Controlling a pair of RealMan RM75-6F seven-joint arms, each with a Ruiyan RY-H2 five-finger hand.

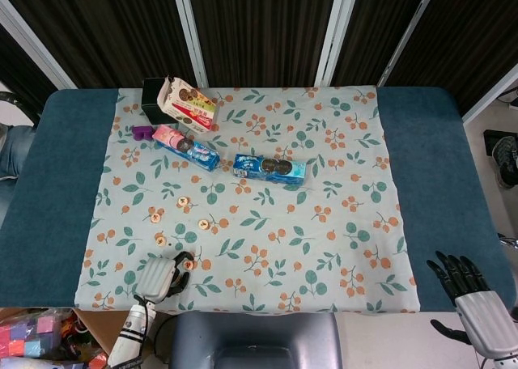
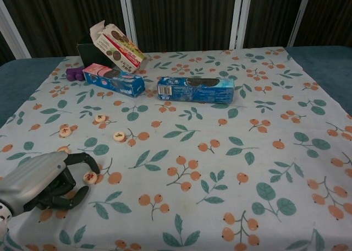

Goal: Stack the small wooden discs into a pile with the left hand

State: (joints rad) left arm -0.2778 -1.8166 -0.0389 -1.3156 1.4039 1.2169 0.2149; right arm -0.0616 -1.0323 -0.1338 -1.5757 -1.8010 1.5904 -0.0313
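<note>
Left hand point(image 2: 41, 179) low on the floral cloth point(image 1: 324, 248) near the table's front-left corner, palm down, dark fingers point(image 2: 82, 161) curled and arched around one small wooden disc point(image 2: 89, 178); thumb just below the disc, whether actually pinching it or only caging it impossible to tell. Three more discs loose on the cloth toward the left edge, apart from one another: one point(image 2: 119, 136) beyond the hand, one point(image 2: 99, 118) farther back, one point(image 2: 65, 131) nearest the left edge. In the head view a further disc point(image 1: 160, 240) just beside the hand on its far side. No pile yet. Right hand point(image 1: 473, 292) off the table's front-right corner, fingers spread and holding nothing. Toward the back-left corner an opened biscuit carton point(image 2: 114, 47) tilted against a dark box point(image 2: 85, 50), a small purple object point(image 2: 73, 74) beside a pink and blue biscuit packet point(image 2: 115, 79), and a blue biscuit packet point(image 2: 195, 88) near the cloth's middle.
</note>
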